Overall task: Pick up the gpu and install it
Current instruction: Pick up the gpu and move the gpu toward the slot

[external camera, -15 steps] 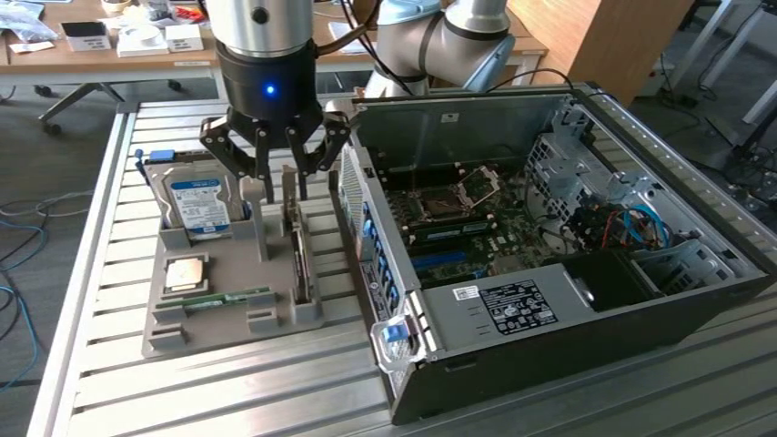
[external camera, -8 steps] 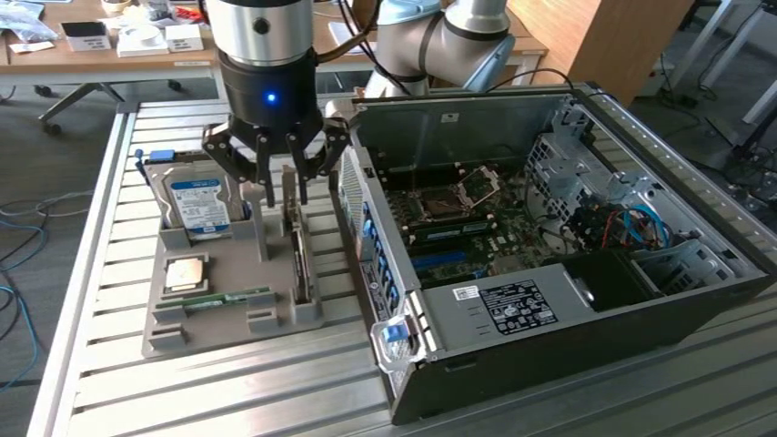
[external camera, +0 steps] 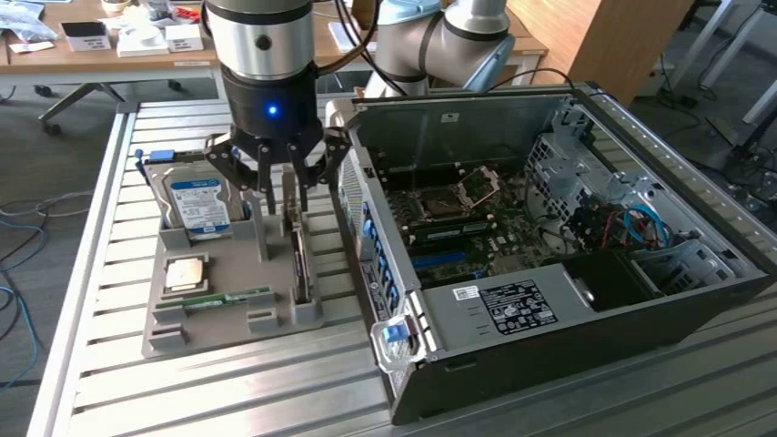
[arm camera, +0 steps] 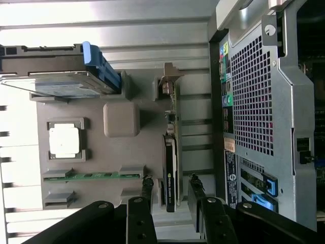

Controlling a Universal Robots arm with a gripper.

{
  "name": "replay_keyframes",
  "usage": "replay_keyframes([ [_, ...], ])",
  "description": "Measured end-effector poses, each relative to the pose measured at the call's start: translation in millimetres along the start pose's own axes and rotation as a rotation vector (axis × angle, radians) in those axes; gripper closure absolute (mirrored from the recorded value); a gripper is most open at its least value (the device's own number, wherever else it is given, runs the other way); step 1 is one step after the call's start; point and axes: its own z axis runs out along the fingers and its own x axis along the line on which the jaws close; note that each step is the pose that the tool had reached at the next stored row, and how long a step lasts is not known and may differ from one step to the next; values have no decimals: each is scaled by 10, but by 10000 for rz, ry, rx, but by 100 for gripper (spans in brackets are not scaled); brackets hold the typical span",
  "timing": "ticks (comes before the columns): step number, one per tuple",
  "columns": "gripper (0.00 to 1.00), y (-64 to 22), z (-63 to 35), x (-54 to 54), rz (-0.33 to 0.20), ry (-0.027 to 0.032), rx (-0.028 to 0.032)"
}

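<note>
In the exterior view the black gripper (external camera: 287, 204), on a glossy cylindrical wrist, hangs over a grey moulded plastic holder tray (external camera: 170, 341) lying on a table of ribbed aluminium slats (external camera: 243, 391). The gpu (external camera: 300, 269), a thin dark flat card, stands on edge in a slot along the tray's side toward the exterior view's right, and the gripper points down astride it. A silver hard drive with a blue-and-white label (external camera: 200, 208) stands upright in the tray. A square metal-capped processor chip (external camera: 185, 273) lies flat, and a narrow green RAM stick (external camera: 231, 299) sits in its groove. Just beside the tray, to the exterior view's right, lies an open black steel computer case (external camera: 547, 364) with its green motherboard (external camera: 486, 241) exposed. The wrist view looks down onto the card's thin top edge, bringing out its silvery bent end bracket (arm camera: 170, 81) and the case's perforated rear panel (arm camera: 254, 101). There the two dark fingers (arm camera: 147, 190) stand part-way apart, straddling the gpu with a gap on each side and not touching it.
</note>
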Motion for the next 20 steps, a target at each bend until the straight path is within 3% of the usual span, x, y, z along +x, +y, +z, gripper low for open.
replay_keyframes([
  [20,58,-2,115,1,2,0,2],
])
